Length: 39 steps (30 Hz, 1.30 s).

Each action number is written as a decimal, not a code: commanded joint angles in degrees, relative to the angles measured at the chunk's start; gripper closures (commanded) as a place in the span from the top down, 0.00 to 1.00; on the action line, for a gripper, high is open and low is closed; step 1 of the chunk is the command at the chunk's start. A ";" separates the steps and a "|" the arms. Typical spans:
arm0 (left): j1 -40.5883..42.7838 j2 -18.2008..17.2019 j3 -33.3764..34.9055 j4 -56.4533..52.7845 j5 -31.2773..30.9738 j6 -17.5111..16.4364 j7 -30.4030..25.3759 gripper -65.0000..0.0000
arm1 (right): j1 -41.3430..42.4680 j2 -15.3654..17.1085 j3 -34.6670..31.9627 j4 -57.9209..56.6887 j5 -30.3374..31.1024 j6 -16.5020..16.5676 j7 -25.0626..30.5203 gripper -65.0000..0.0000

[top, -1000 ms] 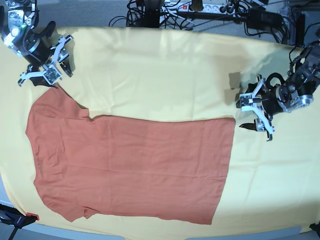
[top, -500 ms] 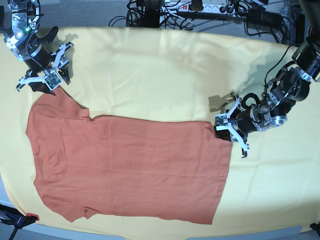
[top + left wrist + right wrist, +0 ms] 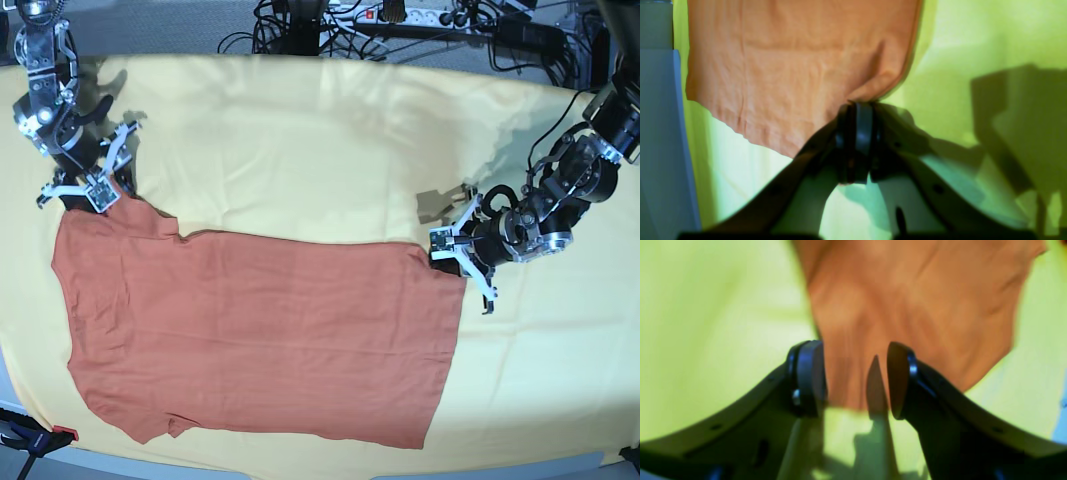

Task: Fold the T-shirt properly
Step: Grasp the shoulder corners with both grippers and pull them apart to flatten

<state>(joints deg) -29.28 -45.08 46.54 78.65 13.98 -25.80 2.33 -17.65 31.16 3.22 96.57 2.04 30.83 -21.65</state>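
1. The left gripper was seen clamped on the upper hem corner of the T-shirt; in the left wrist view its pads were pressed together with the rust-orange cloth pinched and puckered right at their tips.
2. The right gripper was held with its jaws apart, straddling the shirt's upper sleeve edge; orange fabric was seen between the fingers in the right wrist view, not squeezed.
3. The T-shirt was laid flat on the yellow cloth, its long axis running from one gripper to the other: sleeves by the right gripper, hem by the left one.
4. The left arm was reached low toward the hem, its wrist bent down to the cloth.
5. The right arm was angled down over the sleeve corner.
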 commanded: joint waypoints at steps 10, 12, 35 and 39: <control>-1.25 -3.80 -0.37 3.17 -2.69 -0.11 0.72 0.00 | 4.00 4.48 -2.82 0.48 -0.48 -5.35 -5.81 0.00; -1.25 -5.86 -0.37 5.40 -2.91 -0.11 0.72 0.00 | 3.98 5.90 -2.82 2.75 3.21 -5.25 -9.97 0.00; 1.70 -26.80 -0.37 26.80 -22.03 -14.20 0.76 0.00 | -18.16 16.50 -2.69 23.89 2.10 -9.29 -22.16 0.00; 6.25 -30.53 -0.37 31.76 -21.99 -14.20 0.74 0.00 | -23.69 16.48 -1.42 27.28 0.48 -10.32 -22.18 0.00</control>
<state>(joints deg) -22.24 -74.26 46.87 110.00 -7.55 -40.29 3.70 -41.45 46.54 1.04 122.93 3.09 20.99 -44.03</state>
